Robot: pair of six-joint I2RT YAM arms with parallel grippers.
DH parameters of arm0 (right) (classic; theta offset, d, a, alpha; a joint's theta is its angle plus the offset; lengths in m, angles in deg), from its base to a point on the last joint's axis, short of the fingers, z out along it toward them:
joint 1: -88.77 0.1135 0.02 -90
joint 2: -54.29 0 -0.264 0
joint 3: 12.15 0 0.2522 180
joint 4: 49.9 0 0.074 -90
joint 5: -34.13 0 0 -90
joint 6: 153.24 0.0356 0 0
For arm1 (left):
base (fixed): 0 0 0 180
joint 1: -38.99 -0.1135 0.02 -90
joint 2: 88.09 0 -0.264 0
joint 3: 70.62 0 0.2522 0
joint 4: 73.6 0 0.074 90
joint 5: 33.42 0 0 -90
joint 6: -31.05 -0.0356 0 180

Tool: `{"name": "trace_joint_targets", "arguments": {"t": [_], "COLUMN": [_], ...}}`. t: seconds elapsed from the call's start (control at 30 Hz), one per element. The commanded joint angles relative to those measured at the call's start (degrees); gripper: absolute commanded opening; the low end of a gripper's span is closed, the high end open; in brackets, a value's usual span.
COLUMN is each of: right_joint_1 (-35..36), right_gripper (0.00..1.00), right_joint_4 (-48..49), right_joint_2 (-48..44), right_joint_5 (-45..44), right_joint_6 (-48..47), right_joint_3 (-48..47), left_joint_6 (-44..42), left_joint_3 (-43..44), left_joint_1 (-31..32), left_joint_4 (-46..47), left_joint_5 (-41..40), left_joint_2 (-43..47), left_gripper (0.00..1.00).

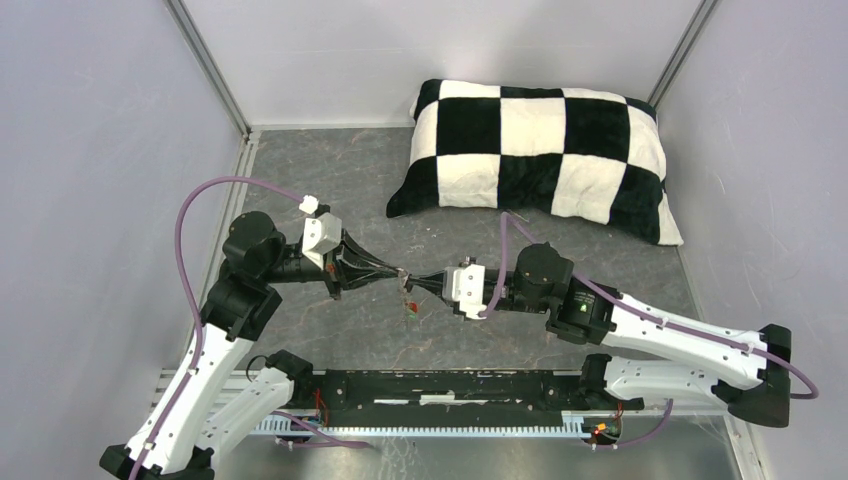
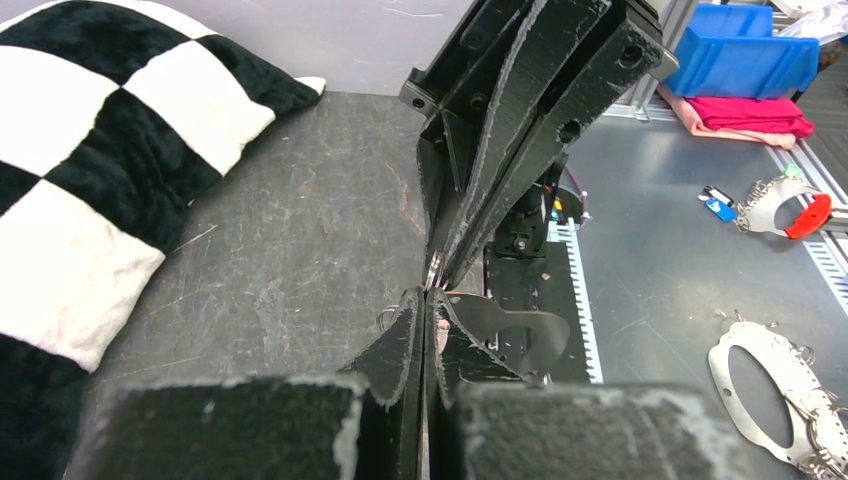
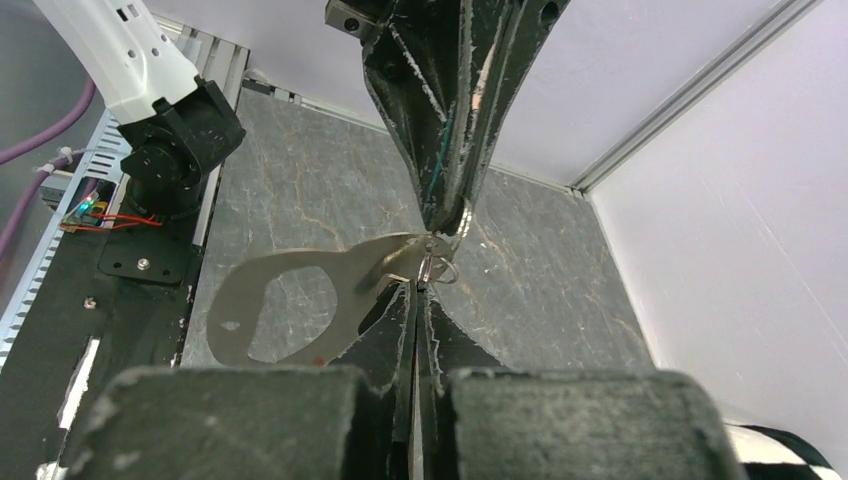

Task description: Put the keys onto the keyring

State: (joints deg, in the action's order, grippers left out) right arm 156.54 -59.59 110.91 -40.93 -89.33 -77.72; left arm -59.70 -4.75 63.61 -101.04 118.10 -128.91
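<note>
1. Raised off the grey worktop (image 1: pixel 330 190), on the near side of the checked pillow (image 1: pixel 540 150), the left gripper (image 1: pixel 398 274) and right gripper (image 1: pixel 414 281) meet tip to tip.
2. In its own wrist view the left fingers (image 2: pixel 398 345) are pressed together, with only a hairline slit between them.
3. The right fingers (image 3: pixel 385 325) are the same: together, hairline slit.
4. The keyring (image 3: pixel 228 295) is a flat grey metal fob with a large oval opening. It is held in the air at the meeting point. Its narrow end sits at the two sets of tips and its broad end points away from the pillow.
5. Cannot tell which pair actually clamps the fob; the tips crowd over its narrow end.
6. Small wire rings (image 3: pixel 438 266) sit at that narrow end, right against the tips.
7. A red tag (image 1: pixel 410 304) hangs just under the meeting point, on the side away from the pillow. It is too small to make out any key.
</note>
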Motion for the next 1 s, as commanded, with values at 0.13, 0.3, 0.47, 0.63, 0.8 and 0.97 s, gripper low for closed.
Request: {"name": "trace_joint_targets", "arguments": {"t": [0.13, 0.3, 0.47, 0.63, 0.8, 0.97], "right_joint_1": [0.1, 0.1, 0.1, 0.0, 0.2, 0.0], "right_gripper": [0.00, 0.00, 0.00, 0.00, 0.00, 0.00], "right_joint_4": [1.2, 0.4, -0.9, -0.4, 0.4, 1.0], "right_joint_2": [0.2, 0.6, 1.3, 1.1, 0.9, 1.3], "right_joint_5": [-1.6, -3.4, -5.7, -6.2, -6.3, -6.9], "right_joint_6": [1.6, 1.6, 2.2, 3.0, 4.0, 4.7], "right_joint_3": [-1.6, -1.9, -2.4, -2.4, -2.8, -2.9], "left_joint_6": [-3.8, -5.0, -5.0, -5.3, -6.2, -6.7], "left_joint_3": [1.9, 1.6, 1.8, 1.4, 0.9, 0.4], "left_joint_1": [0.1, 0.1, 0.1, 0.1, 0.1, 0.1], "left_joint_4": [-0.5, -1.4, -1.4, -1.4, -1.4, -1.4], "left_joint_5": [-0.5, -0.4, -0.6, -1.0, -3.0, -4.0], "left_joint_2": [0.7, 1.2, 1.2, 1.3, 1.6, 1.8], "left_gripper": [0.02, 0.02, 0.02, 0.02, 0.02, 0.02]}}
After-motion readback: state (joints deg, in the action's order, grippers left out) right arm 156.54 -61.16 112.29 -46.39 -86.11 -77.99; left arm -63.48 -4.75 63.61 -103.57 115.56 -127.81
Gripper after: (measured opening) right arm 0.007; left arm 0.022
